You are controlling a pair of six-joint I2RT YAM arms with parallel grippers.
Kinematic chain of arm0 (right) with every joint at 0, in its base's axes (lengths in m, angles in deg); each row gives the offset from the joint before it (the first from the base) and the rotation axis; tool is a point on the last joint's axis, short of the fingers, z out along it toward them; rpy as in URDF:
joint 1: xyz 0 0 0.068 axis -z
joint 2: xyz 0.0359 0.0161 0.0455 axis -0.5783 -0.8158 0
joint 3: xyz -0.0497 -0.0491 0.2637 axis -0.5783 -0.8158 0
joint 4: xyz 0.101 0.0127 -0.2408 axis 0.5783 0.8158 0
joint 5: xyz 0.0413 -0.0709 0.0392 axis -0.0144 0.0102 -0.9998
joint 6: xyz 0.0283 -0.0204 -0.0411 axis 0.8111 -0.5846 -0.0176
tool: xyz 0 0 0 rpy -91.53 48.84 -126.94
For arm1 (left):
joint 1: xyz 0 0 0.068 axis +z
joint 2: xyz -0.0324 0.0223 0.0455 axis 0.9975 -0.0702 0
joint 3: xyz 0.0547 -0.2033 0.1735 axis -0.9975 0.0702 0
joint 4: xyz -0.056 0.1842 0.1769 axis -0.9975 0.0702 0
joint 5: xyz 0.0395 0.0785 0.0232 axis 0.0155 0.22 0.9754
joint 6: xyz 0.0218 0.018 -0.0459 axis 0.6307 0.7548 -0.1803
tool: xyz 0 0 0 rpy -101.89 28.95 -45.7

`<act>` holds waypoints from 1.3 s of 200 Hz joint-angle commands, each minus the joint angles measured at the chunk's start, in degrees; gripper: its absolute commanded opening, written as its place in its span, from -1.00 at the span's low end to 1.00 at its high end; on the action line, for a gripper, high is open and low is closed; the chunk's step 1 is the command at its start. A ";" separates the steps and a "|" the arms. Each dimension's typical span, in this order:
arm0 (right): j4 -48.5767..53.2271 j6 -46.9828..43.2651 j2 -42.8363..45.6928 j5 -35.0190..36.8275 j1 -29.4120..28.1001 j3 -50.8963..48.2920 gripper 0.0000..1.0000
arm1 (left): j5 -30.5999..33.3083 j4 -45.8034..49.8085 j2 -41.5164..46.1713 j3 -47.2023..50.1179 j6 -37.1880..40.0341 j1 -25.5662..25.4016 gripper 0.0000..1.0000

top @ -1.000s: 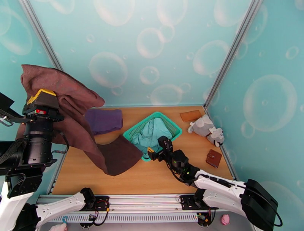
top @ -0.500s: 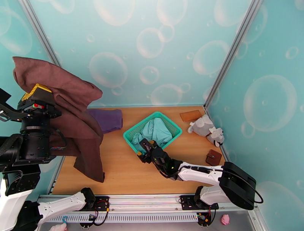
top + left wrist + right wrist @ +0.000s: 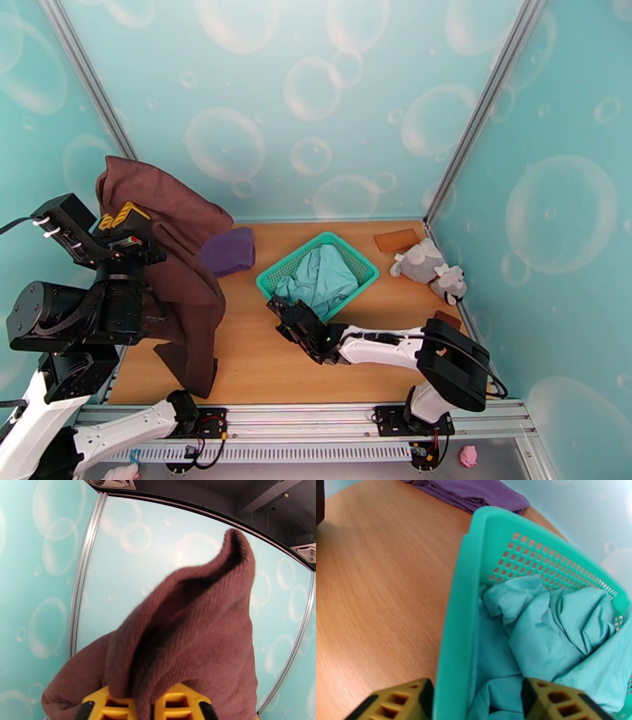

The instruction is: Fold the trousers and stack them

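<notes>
The dark brown trousers (image 3: 186,245) hang bunched from my left gripper (image 3: 124,216), raised at the table's left side, and their lower end reaches down to the near left edge. In the left wrist view the brown trousers (image 3: 189,638) rise in a peak from between the yellow fingers of my left gripper (image 3: 144,705), which is shut on them. My right gripper (image 3: 278,306) is low at the near-left rim of the green basket (image 3: 357,254). In the right wrist view its jaws (image 3: 474,705) stand apart astride the basket rim (image 3: 458,618).
A pale teal garment (image 3: 320,276) fills the basket. A folded purple cloth (image 3: 229,251) lies behind the trousers at the back left. A grey plush toy (image 3: 426,268), a tan flat piece (image 3: 397,239) and a brown wallet (image 3: 445,317) sit along the right side.
My left arm came down and rightward with the trousers; the leg that lay by the basket now hangs at the left. My right gripper slid left along the basket front, its jaws narrowing.
</notes>
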 commanded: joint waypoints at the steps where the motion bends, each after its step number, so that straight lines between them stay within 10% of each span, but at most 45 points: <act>1: 3.66 1.55 -1.65 1.37 0.19 1.90 -0.17 | -0.18 -3.92 2.44 0.00 1.44 0.03 -1.00; 69: 9.79 6.86 -13.60 -4.47 8.55 22.39 -1.00 | -0.15 -7.13 6.59 9.28 0.00 0.01 -1.00; 159: 33.96 27.50 -46.33 -8.06 20.11 76.32 -1.00 | -1.01 -17.81 13.01 28.60 -0.55 0.13 -1.00; 260: 27.95 37.54 -52.24 -19.52 23.93 82.60 -0.92 | -4.80 -18.14 15.94 33.08 -1.37 3.31 -1.00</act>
